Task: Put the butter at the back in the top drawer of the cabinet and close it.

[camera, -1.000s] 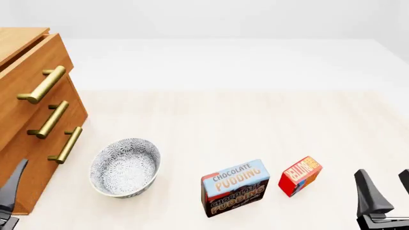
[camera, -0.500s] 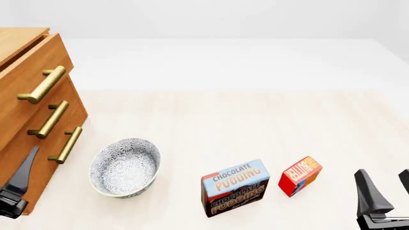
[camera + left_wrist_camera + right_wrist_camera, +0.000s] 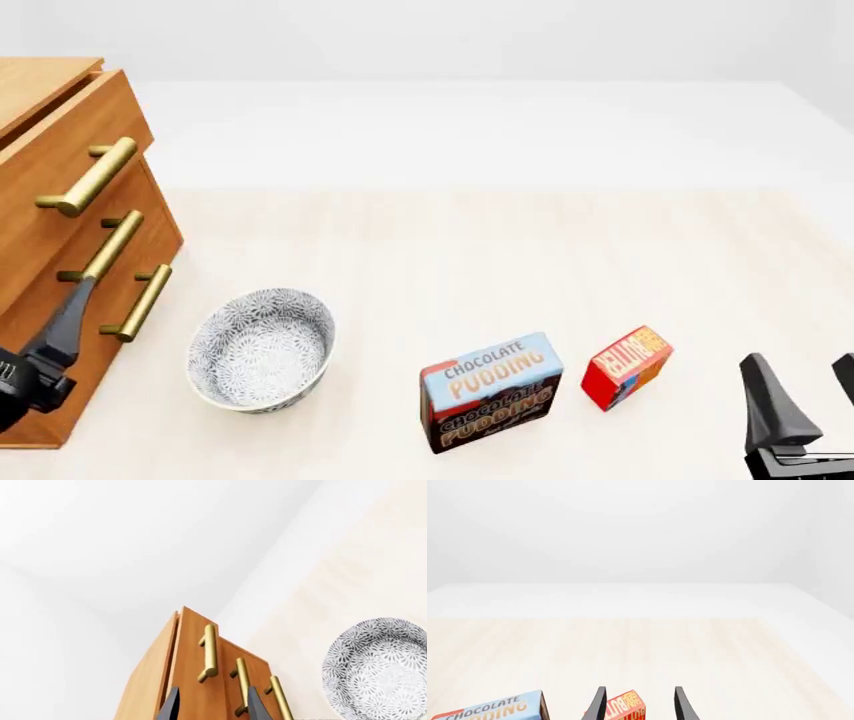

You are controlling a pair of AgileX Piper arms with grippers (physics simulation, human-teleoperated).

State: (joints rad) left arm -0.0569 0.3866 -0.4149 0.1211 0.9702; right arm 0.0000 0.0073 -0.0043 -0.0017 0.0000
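Note:
The butter (image 3: 625, 366), a small red and orange box, stands on the table near the front right, just right of the pudding box. My right gripper (image 3: 807, 395) is open low at the front right corner, apart from the butter. In the right wrist view the butter (image 3: 626, 707) shows between the open fingers of the right gripper (image 3: 639, 707), ahead of them. The cabinet (image 3: 27, 85) fills the left edge; its top drawer (image 3: 54, 140) has a brass handle (image 3: 87, 178). My left gripper (image 3: 67, 325) is open and empty in front of the lower drawers; the left wrist view shows the left gripper (image 3: 213, 710) below the top drawer (image 3: 190, 650).
A patterned bowl (image 3: 260, 348) sits just right of the cabinet, near the left arm, and shows as the bowl (image 3: 377, 667) in the left wrist view. A blue and brown chocolate pudding box (image 3: 490, 392) stands between bowl and butter. Two lower drawer handles (image 3: 120, 270) stick out.
My left gripper has moved up and forward along the cabinet front, from the bottom corner to beside the lower handles. The right arm and the boxes have not moved.

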